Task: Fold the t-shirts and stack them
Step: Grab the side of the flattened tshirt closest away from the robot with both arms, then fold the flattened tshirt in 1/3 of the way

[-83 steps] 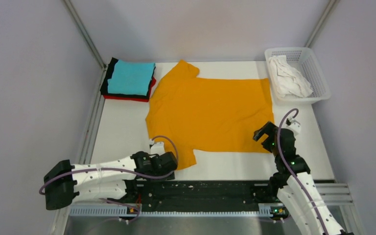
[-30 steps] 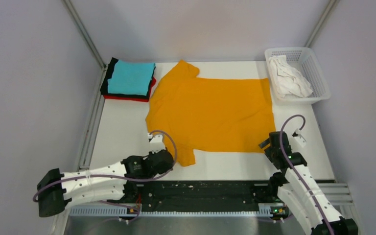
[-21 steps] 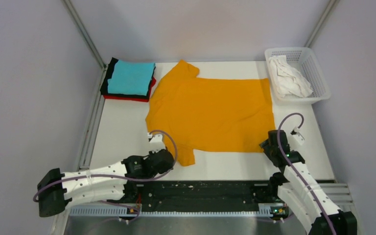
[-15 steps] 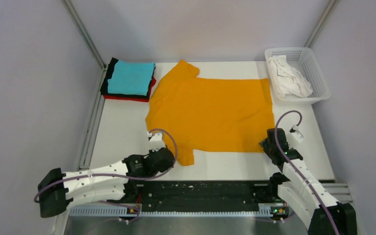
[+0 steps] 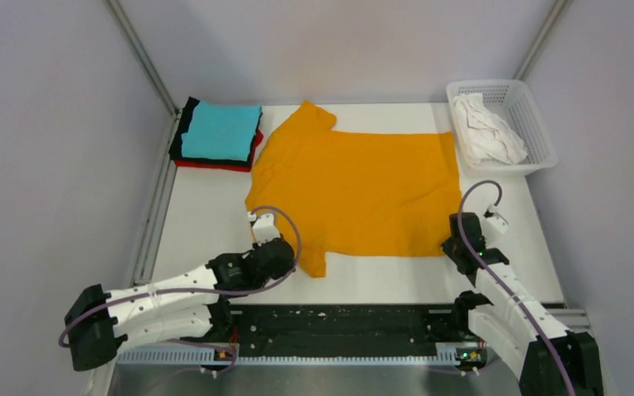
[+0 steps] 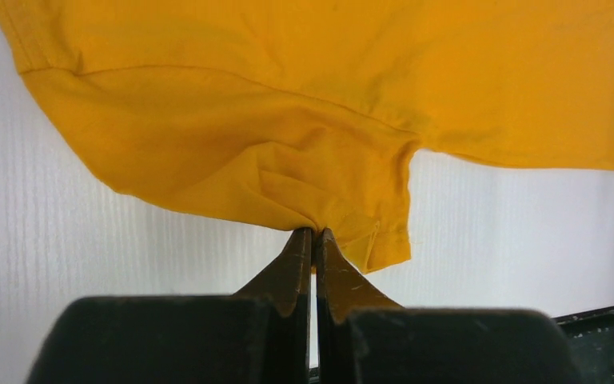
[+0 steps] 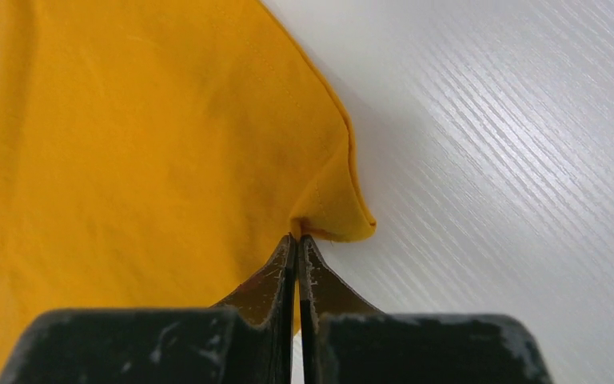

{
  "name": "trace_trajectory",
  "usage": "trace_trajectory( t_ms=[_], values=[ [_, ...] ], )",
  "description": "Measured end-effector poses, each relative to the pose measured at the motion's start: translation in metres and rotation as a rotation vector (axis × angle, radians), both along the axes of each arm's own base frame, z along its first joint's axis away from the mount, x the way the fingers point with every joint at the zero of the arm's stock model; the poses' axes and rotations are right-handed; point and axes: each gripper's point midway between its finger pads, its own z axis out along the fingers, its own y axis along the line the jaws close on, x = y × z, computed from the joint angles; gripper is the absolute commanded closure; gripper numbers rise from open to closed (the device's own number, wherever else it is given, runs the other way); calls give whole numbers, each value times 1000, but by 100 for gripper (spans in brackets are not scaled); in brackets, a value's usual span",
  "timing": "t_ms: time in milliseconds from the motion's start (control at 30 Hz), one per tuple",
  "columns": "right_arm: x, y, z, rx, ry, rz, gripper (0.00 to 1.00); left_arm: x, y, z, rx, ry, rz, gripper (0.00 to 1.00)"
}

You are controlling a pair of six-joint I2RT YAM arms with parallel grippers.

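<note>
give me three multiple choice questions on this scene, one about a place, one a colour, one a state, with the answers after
1. Where does the folded stack sit?
A. far left corner of the table
B. near right corner
C. middle

2. Which colour lies on top of it?
A. red
B. cyan
C. white

3. The left tool is:
A. open in the air
B. shut on a sleeve of the orange t-shirt
C. shut on the stack

Answers:
1. A, the top view shows it at the far left corner.
2. B, cyan cloth covers the red and black layers.
3. B, the left wrist view shows the fingers closed with sleeve cloth pinched between them.
</note>
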Motion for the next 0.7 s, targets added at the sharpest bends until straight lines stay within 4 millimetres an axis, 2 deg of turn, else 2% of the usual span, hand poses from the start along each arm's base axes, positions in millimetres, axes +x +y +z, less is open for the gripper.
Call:
trace_trajectory(
  t_ms=[100, 367, 567, 700],
  values=[
    [5, 3, 9, -3, -10, 30, 100, 11, -4, 9, -23, -11, 8, 100],
    [44, 9, 48, -28, -53, 85, 100, 69, -7, 38, -67, -34, 54, 100],
    [75, 12, 64, -53, -60, 102, 100, 122, -14, 72, -72, -89, 73, 100],
    [101, 14, 74, -71, -69, 106, 100, 157, -9, 78, -52, -106, 95, 100]
  ],
)
